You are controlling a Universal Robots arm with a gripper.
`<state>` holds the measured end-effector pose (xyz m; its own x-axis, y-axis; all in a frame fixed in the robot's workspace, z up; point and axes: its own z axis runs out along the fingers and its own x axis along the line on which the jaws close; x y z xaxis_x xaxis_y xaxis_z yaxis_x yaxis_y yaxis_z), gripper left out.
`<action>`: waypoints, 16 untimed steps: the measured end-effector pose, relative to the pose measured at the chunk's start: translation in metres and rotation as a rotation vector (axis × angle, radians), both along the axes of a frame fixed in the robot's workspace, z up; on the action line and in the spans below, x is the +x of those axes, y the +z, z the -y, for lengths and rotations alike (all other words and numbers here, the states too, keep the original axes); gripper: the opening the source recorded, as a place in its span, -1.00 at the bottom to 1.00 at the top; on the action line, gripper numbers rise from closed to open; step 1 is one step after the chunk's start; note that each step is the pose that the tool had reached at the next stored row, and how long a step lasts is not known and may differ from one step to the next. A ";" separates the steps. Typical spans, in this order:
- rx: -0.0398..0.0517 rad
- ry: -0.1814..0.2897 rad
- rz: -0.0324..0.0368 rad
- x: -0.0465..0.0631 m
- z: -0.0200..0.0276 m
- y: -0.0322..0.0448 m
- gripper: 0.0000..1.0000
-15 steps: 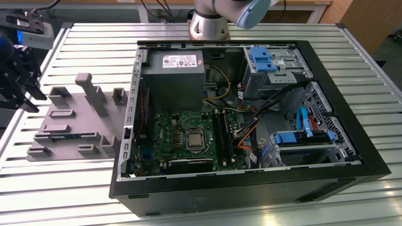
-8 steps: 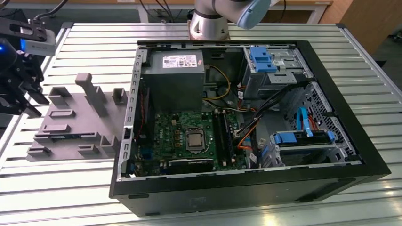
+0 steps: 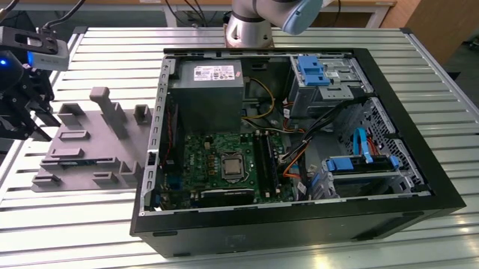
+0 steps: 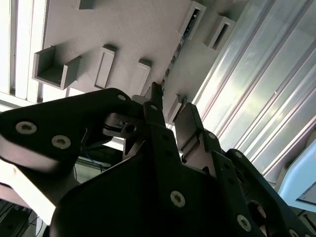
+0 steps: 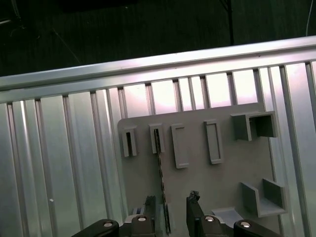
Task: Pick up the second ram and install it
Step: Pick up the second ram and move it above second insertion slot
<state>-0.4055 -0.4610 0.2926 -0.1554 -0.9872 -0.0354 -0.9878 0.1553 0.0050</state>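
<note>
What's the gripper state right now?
Gripper: open, holding nothing; lined up with the second ram, which stands on edge in the grey holder plate.

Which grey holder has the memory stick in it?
The narrow holder straight ahead of the gripper; the memory stick runs from it, the others look empty.

The second ram [image 5: 161, 187] shows edge-on, its near end hidden behind the gripper [image 5: 171, 202]
</note>
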 end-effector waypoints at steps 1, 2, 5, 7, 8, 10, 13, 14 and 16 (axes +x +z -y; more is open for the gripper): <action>0.0001 0.000 0.0001 0.000 0.0000 -0.0001 -0.24; 0.0001 0.000 0.0001 0.000 0.0000 -0.0001 -0.24; 0.0001 0.000 0.0001 0.000 0.0000 -0.0001 -0.24; 0.0001 0.002 0.0001 0.000 0.0000 -0.0001 -0.24; 0.0001 0.009 0.0002 0.000 0.0000 -0.0002 -0.24; 0.0002 0.025 0.0002 0.000 0.0000 -0.0004 -0.24; 0.0001 0.026 0.0001 0.000 0.0001 -0.0003 -0.24; 0.0001 0.026 0.0001 0.000 0.0001 -0.0003 -0.24; 0.0001 0.026 0.0001 0.000 0.0001 -0.0003 -0.24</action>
